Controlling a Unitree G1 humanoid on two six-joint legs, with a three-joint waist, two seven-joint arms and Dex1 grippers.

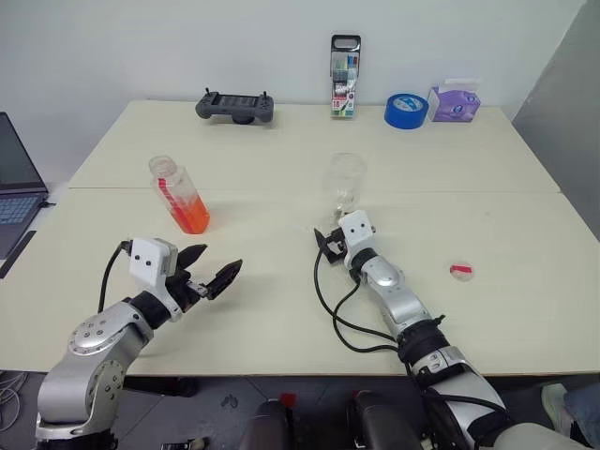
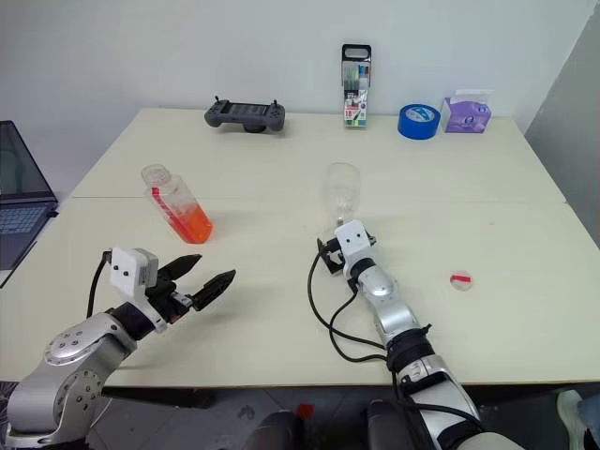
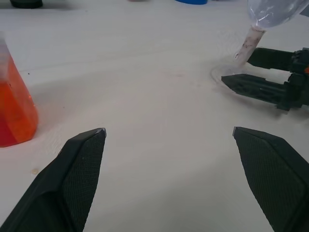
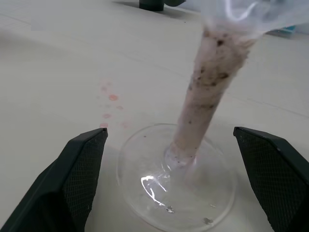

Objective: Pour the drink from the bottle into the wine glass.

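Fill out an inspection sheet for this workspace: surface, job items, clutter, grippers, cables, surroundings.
Surface: pale table; faint pink spots near the wine glass's foot.
Job's things: bottle uncapped, upright, holding orange-red drink; wine glass upright, bowl looks empty; pink-red cap lies apart, on the robot's right.
Clutter: along the far edge, grey controller, marker pack, blue tape roll, purple tissue pack.
Grippers: left gripper open, holding nothing, short of the bottle; right gripper open, fingers either side of the glass's stem.
Cables: black cable looping from the right arm onto the table.
Surroundings: laptop at the left; white wall behind.
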